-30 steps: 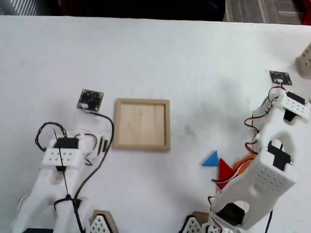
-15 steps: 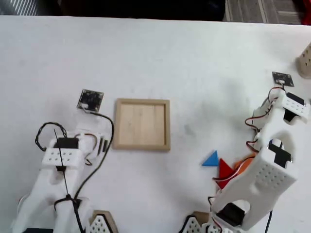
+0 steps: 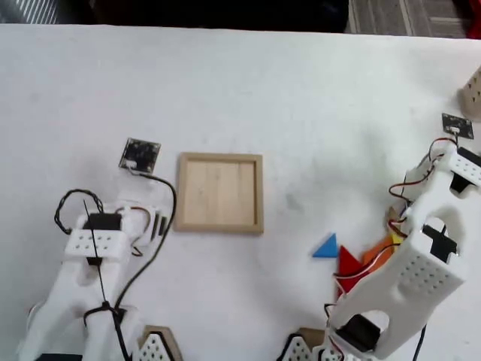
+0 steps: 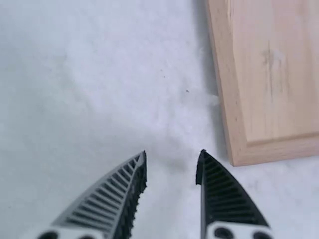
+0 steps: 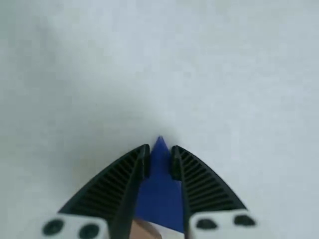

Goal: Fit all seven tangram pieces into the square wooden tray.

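Note:
The square wooden tray lies empty at mid-table. Its corner shows in the left wrist view, just beyond my left gripper, which stands open over bare table to the tray's left. My right gripper is shut on a dark blue piece, whose tip pokes out between the fingers above the white table. A light blue triangle, a red triangle and orange and yellow pieces lie at the right, partly under the right arm.
My left wrist camera, a small circuit board with a black cable, is left of the tray. A pale perforated block stands at the far right edge. Arm bases sit at the near edge. Bare white table stretches behind the tray.
The right arm's wrist end has swung toward the right table edge, uncovering more of the orange and yellow pieces. The left arm has kept still.

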Robot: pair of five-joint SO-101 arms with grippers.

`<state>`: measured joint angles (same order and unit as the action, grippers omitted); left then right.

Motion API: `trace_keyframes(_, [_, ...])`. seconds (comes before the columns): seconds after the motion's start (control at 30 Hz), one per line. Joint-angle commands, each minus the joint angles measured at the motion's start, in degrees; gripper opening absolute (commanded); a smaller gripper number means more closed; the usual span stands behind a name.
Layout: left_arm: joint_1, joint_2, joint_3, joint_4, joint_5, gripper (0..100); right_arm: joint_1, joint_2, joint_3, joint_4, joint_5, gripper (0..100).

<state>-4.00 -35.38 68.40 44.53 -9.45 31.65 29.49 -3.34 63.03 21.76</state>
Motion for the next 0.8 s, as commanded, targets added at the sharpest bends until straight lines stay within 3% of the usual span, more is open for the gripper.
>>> trace_keyframes(0.0, [-0.22, 0.04, -1.41, -1.14, -0.44, 17, -0.57, -5.32, -3.08, 6.29, -0.26, 3.9])
trace_keyframes(0.2, [-0.22, 0.04, -1.41, -1.14, -0.44, 17, -0.48, -13.05, -4.31, 20.26, 5.89, 22.6])
trace_keyframes(0.33, [-0.22, 0.04, -1.41, -1.14, -0.44, 17, -0.13, -15.34, 0.70, 21.58, 7.74, 23.1])
trace_keyframes(0.77, [-0.31, 0.04, -1.41, -1.14, -0.44, 17, -0.13, -15.16, 20.57, -3.30, 9.14, 23.0])
